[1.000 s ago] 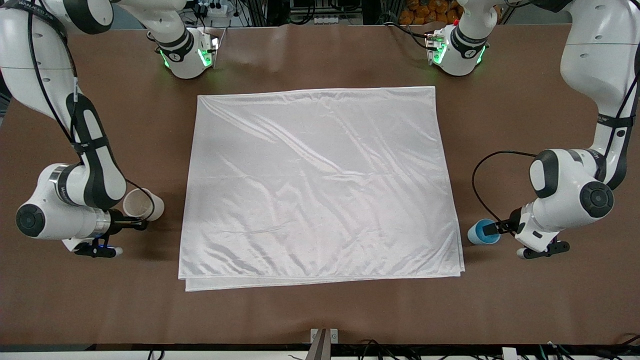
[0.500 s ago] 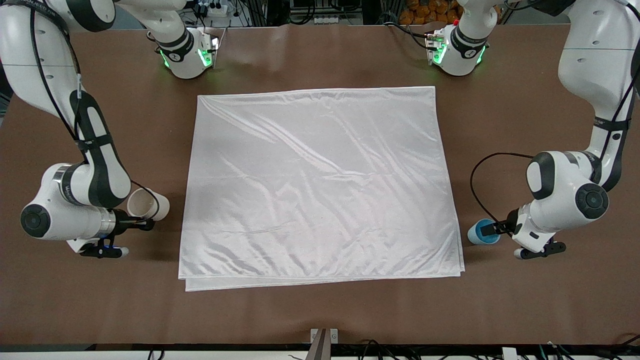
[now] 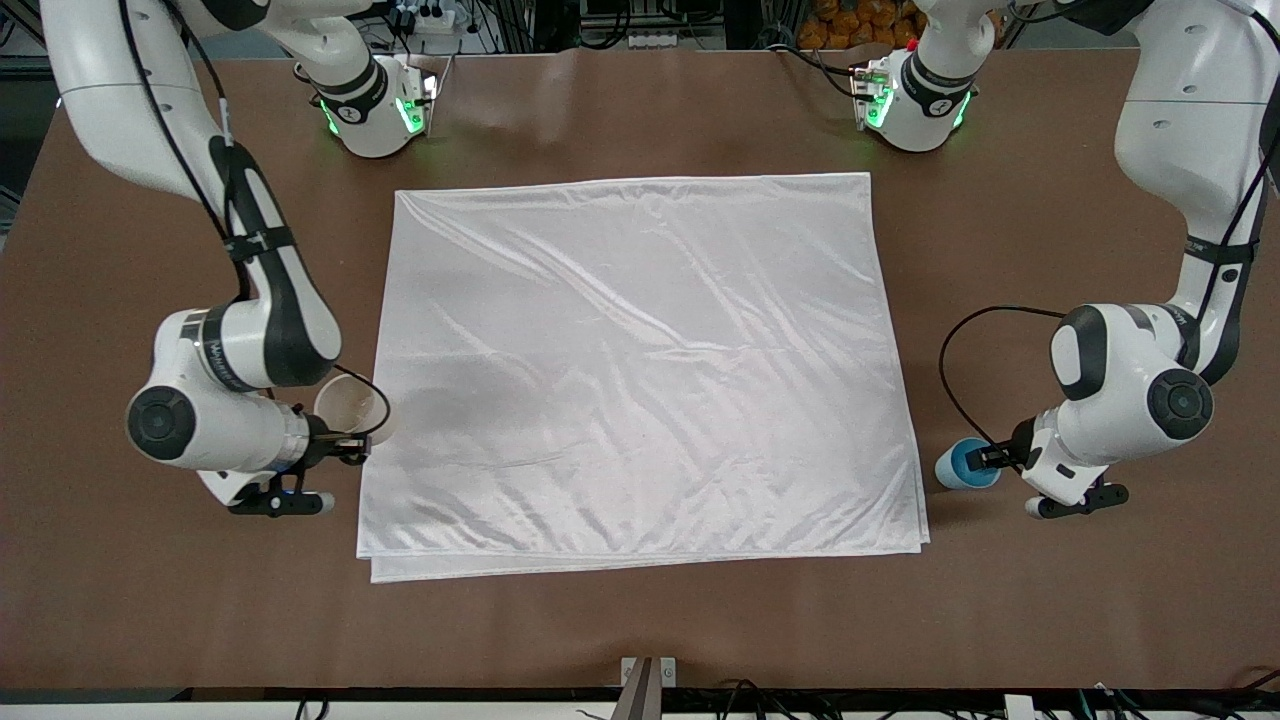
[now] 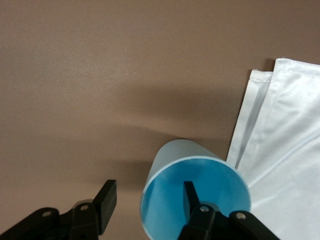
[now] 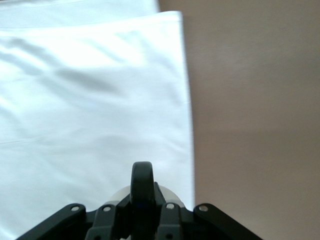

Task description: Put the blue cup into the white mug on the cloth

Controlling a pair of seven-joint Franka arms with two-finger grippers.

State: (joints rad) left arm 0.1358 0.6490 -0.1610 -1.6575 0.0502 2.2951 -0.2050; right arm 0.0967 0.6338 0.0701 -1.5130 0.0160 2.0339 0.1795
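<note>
Carrying the white mug (image 3: 350, 410), the right gripper (image 3: 345, 448) hangs over the edge of the cloth (image 3: 640, 370) at the right arm's end of the surface (image 3: 640, 630); in the right wrist view its fingers (image 5: 107, 220) are clamped together on the mug (image 5: 143, 192), with its pale rim (image 5: 150, 192) just showing below them against the white fabric. The mug is tilted, its open mouth turned up toward the front camera, and it hangs above the cloth's border rather than standing on it. The cloth itself lies flat in the middle of the brown surface, shiny and softly wrinkled, with a second folded layer peeking out along the edge nearest the front camera. At the left arm's end, the blue cup (image 3: 966, 464) stands on the bare surface just beside the cloth's edge, apart from it. The left gripper (image 3: 990, 459) is down at the cup: in the left wrist view one finger (image 4: 190, 197) reaches inside the bright blue interior of the cup (image 4: 195, 195) and the other finger (image 4: 106, 200) stands outside the light blue wall with a gap between it and the cup, so the fingers are spread and straddle the rim without pinching it.
</note>
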